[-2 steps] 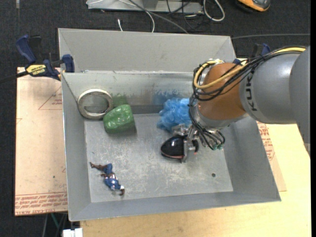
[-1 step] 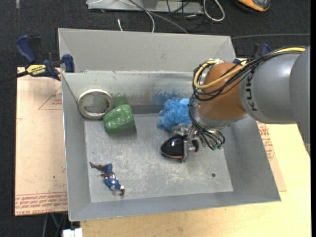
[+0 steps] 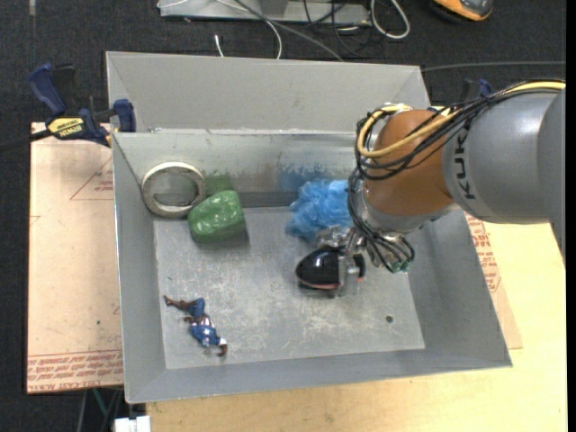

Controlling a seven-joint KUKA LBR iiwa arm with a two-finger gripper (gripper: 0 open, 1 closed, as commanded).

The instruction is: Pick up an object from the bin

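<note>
Grey metal makes the floor of the bin (image 3: 270, 331), where a black rounded object (image 3: 315, 268) lies right of the middle, just beside a crumpled blue thing (image 3: 317, 207). The gripper (image 3: 349, 252) is low at the right edge of this black object, but whether it is open or closed on it I cannot tell. Well to the left lie a green lump (image 3: 218, 216), a metal ring (image 3: 173, 189) and a small blue figure (image 3: 205, 329).
</note>
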